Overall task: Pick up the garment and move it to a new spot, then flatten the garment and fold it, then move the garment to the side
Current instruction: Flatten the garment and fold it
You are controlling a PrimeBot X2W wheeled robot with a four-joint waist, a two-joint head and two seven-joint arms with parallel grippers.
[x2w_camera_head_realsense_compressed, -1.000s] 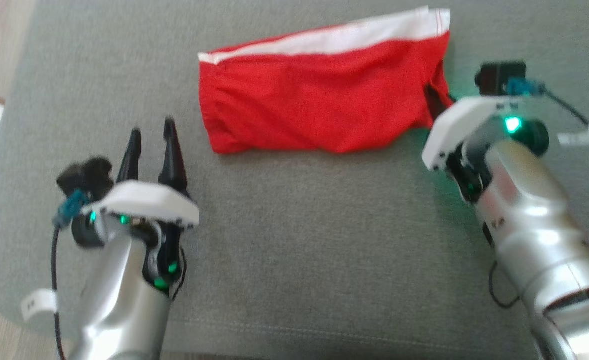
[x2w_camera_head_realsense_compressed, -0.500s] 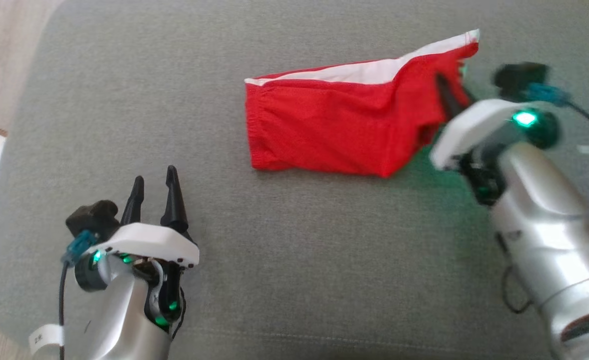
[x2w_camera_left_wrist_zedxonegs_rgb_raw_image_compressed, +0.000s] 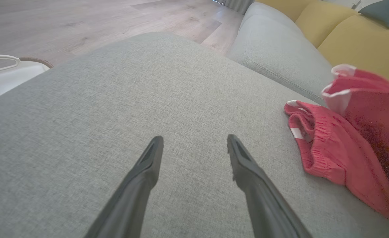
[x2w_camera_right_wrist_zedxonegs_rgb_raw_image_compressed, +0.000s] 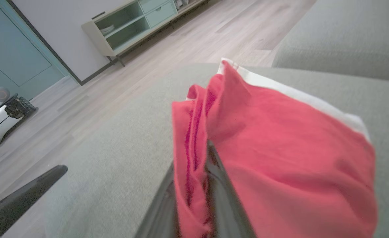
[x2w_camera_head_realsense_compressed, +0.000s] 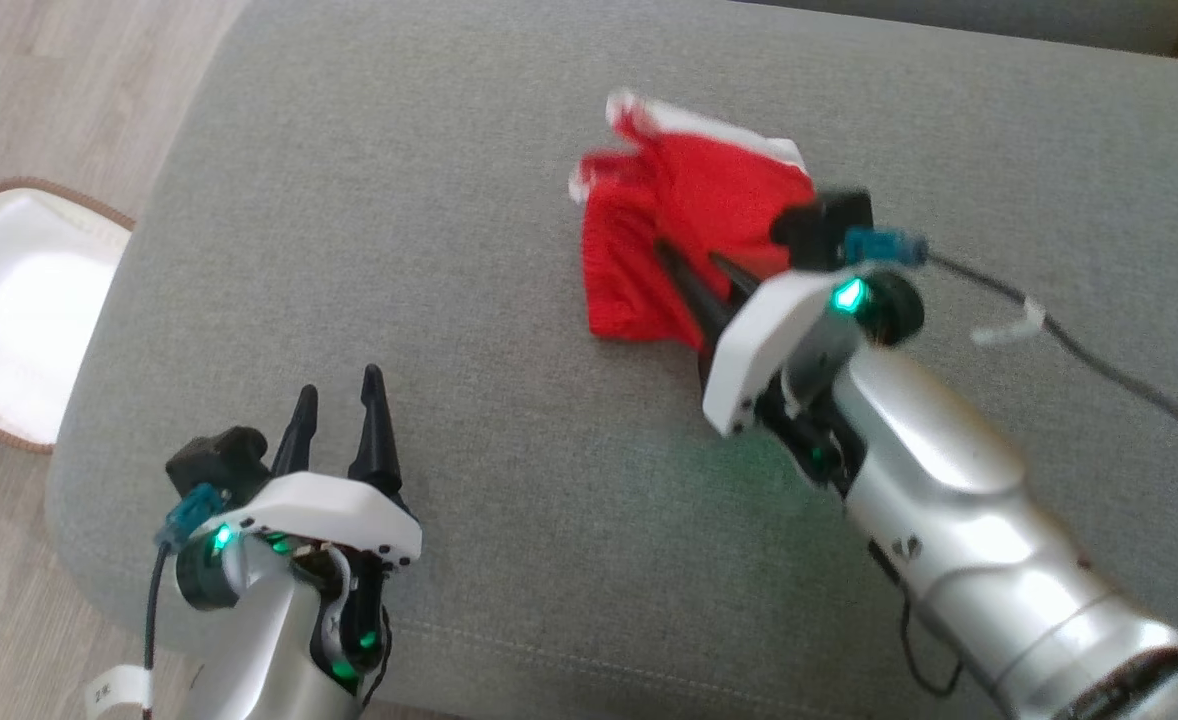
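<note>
The garment point(x2w_camera_head_realsense_compressed: 684, 215), red with white trim, was seen bunched and partly lifted over the far side of the grey cushion point(x2w_camera_head_realsense_compressed: 449, 250). A fold of it was pinched between the fingers of the right gripper point(x2w_camera_head_realsense_compressed: 689, 252). The left gripper point(x2w_camera_head_realsense_compressed: 340, 382) was held above the cushion's near edge with its fingers apart and nothing between them. The carrying to a new spot and flattening were judged done and folding to be under way, while setting aside was judged not yet done. The cushion was covered in a coarse grey weave. Beyond it a yellow backrest point(x2w_camera_left_wrist_zedxonegs_rgb_raw_image_compressed: 346, 36) and a pale wood floor point(x2w_camera_head_realsense_compressed: 49, 80) were seen, and beside it a white basket point(x2w_camera_head_realsense_compressed: 19, 310).
</note>
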